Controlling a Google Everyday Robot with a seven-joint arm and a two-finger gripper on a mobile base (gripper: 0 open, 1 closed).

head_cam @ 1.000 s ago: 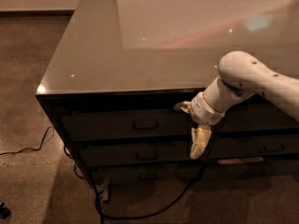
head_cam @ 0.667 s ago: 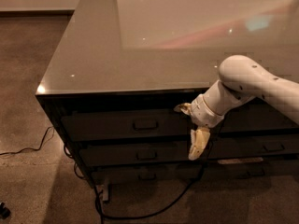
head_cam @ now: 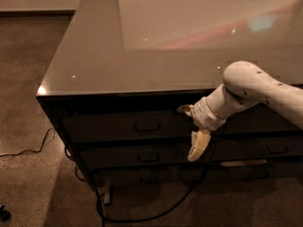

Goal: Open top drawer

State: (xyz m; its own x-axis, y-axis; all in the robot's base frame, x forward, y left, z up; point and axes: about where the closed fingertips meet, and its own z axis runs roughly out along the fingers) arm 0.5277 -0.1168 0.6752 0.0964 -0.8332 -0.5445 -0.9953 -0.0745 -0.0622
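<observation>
Hardly anything has moved in the last second: the gripper (head_cam: 197, 148) has only edged slightly down and toward the picture's left, and the white arm (head_cam: 253, 86) keeps the same bend.

That arm reaches in from the right edge and curves down over the front lip of a dark cabinet (head_cam: 52, 108). The cream-coloured gripper hangs from its wrist, pointing down at the floor (head_cam: 28, 79). Whether it is open or closed cannot be told from this angle, and nothing can be seen held in it.

Directly behind the gripper's upper part is the top drawer (head_cam: 109, 127), a wide, shallow dark front that runs off toward the picture's left. It looks shut, level with the fronts around it. Its small loop handle (head_cam: 147, 126) sits to the left of the gripper and a little higher than the gripper's tip, near it but apart from it.

Behind the gripper, above its tip, lies the seam between this drawer and the second drawer (head_cam: 113, 157) beneath. Above the gripper spreads the cabinet's glossy top (head_cam: 151, 41), catching pale reflections. Below the gripper, a black cable (head_cam: 156, 213) loops across the floor under the cabinet.
</observation>
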